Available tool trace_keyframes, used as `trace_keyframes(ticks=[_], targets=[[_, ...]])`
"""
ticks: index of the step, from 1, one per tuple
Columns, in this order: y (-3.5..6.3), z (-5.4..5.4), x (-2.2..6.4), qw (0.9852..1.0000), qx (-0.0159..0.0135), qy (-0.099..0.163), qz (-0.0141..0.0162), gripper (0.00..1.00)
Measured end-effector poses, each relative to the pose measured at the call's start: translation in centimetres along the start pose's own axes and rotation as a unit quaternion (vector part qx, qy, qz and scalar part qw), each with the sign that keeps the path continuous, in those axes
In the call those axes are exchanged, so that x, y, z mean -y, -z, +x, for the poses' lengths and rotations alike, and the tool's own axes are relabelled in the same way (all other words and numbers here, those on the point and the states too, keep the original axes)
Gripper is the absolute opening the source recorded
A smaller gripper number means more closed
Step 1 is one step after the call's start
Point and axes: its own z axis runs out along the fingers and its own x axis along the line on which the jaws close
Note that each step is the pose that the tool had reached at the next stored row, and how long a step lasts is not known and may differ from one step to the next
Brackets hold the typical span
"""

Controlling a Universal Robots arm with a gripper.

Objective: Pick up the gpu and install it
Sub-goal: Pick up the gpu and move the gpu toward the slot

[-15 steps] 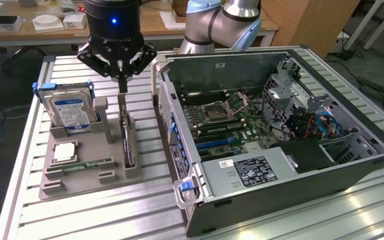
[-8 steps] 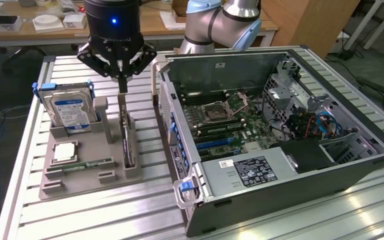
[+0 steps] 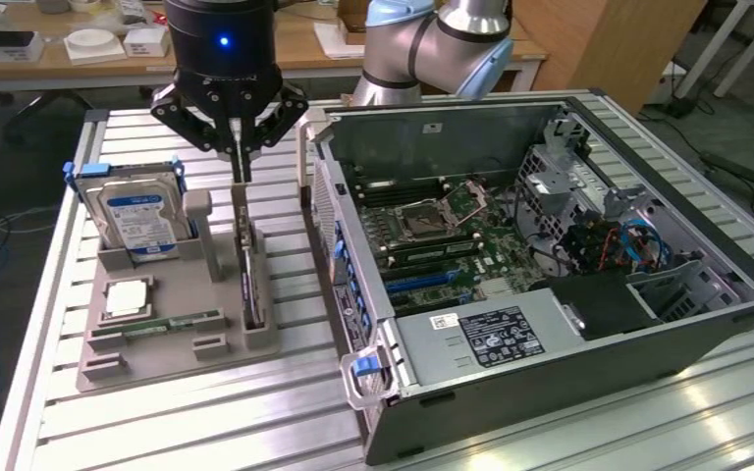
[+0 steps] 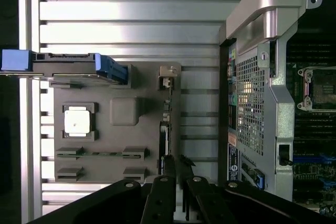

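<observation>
Black-faced, thin flat gpu card (image 3: 248, 265) is standing on edge in the grey plastic holder tray (image 3: 168, 358), beside the open dark metal computer case (image 3: 548, 402). My black gripper (image 3: 240, 175) sits right at its top end, but it's not clamped. Nothing lifted or installed yet.

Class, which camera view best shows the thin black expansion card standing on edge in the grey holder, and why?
The exterior view: the thin black gpu card shows its side face and full length there. The wrist view sees it edge-on, as a narrow dark strip.
</observation>
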Motion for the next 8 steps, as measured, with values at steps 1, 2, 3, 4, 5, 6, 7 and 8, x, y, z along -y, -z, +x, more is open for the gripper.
trace_keyframes(ticks=[1, 2, 3, 4, 5, 6, 7, 8], targets=[[0.00, 0.00, 0.00, 1.0000, 0.0000, 0.000, 0.0000, 0.17], [0.00, 0.00, 0.00, 1.0000, 0.0000, 0.000, 0.0000, 0.23], [0.00, 0.00, 0.00, 1.0000, 0.0000, 0.000, 0.0000, 0.29], [0.00, 0.00, 0.00, 1.0000, 0.0000, 0.000, 0.0000, 0.29], [-0.01, 0.07, 0.00, 1.0000, 0.0002, 0.000, 0.0000, 0.35], [-0.02, 0.38, 0.00, 1.0000, 0.0006, 0.000, 0.0004, 0.41], [-0.05, 0.38, 0.03, 1.0000, 0.0003, 0.003, 0.0006, 0.41], [-0.08, 0.38, 0.05, 1.0000, -0.0009, 0.007, 0.0008, 0.47]])
